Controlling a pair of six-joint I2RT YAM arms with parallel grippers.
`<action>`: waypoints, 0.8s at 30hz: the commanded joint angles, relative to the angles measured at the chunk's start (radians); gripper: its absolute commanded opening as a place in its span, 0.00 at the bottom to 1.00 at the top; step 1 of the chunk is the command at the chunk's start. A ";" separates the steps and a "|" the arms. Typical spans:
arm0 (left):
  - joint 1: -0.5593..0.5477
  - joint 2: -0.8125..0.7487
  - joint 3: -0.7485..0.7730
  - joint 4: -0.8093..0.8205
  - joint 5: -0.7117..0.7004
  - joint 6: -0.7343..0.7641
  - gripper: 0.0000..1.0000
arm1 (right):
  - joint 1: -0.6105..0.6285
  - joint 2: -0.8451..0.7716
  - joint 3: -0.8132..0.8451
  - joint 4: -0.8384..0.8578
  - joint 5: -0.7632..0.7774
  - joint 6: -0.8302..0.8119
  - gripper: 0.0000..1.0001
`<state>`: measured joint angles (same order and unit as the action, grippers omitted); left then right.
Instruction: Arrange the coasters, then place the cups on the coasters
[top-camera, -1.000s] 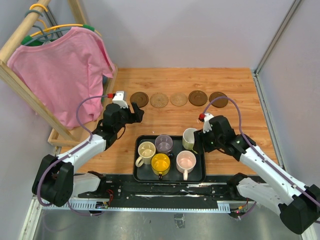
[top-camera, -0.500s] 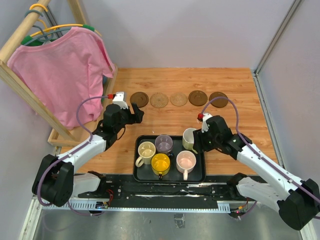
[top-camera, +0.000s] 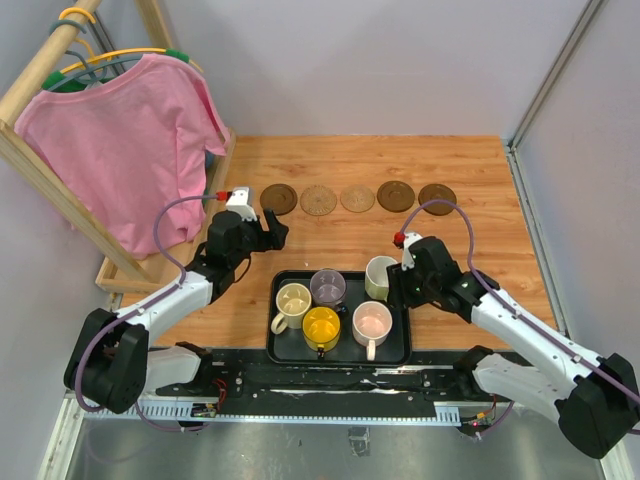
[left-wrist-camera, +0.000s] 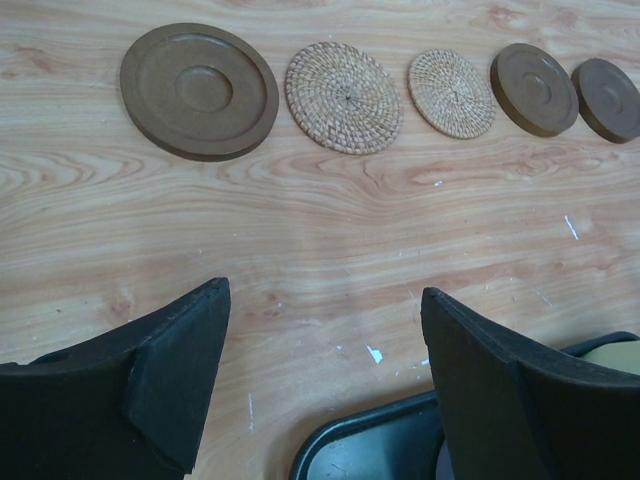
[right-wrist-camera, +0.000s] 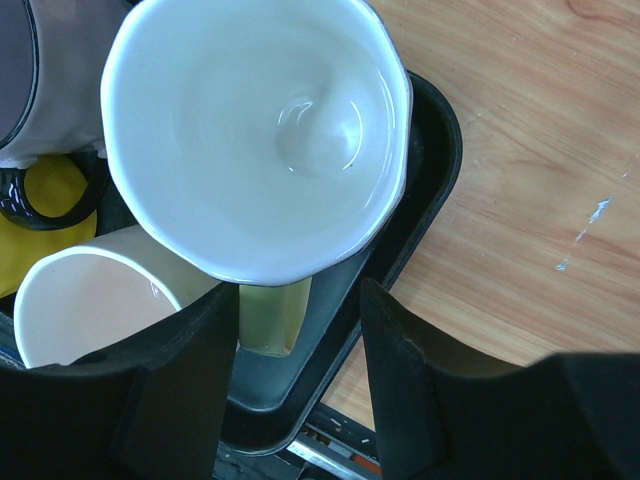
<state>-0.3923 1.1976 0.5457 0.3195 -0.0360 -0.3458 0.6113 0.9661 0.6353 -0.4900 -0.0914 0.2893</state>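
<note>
Five coasters lie in a row at the back: a dark brown coaster (top-camera: 278, 198) (left-wrist-camera: 199, 104), two woven tan ones (top-camera: 318, 200) (left-wrist-camera: 343, 97) (top-camera: 357, 198) (left-wrist-camera: 452, 92), and two more dark brown (top-camera: 396, 195) (top-camera: 437, 195). The cups stand on a black tray (top-camera: 340, 358) (right-wrist-camera: 430, 170): cream-beige (top-camera: 293, 300), grey-purple (top-camera: 328, 287), yellow (top-camera: 322, 326), pink (top-camera: 372, 323) and pale yellow-green (top-camera: 380, 277) (right-wrist-camera: 255, 130). My right gripper (top-camera: 393, 285) (right-wrist-camera: 300, 350) stands open astride the pale yellow-green cup's handle (right-wrist-camera: 272, 318), at the tray's right edge. Over bare wood between coasters and tray, my left gripper (top-camera: 272, 225) (left-wrist-camera: 325, 330) is open and empty.
A wooden clothes rack (top-camera: 120, 280) with a pink shirt (top-camera: 120, 130) stands at the left, close to my left arm. Grey walls bound the table at the back and along the right side (top-camera: 530, 200).
My right gripper has come down a little at the pale yellow-green cup and its jaws have narrowed around the handle. The cup sits as before. The left arm has barely moved.
</note>
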 joint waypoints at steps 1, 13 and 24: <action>-0.011 -0.013 -0.011 0.038 0.011 -0.010 0.81 | 0.024 -0.013 -0.028 0.031 0.027 0.027 0.48; -0.011 -0.026 -0.026 0.041 0.002 -0.009 0.81 | 0.046 0.040 -0.029 0.085 0.032 0.027 0.44; -0.011 -0.027 -0.027 0.046 0.007 -0.008 0.81 | 0.064 0.063 -0.021 0.079 0.038 0.023 0.09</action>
<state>-0.3954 1.1904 0.5270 0.3283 -0.0315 -0.3492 0.6479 1.0256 0.6090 -0.4103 -0.0772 0.3107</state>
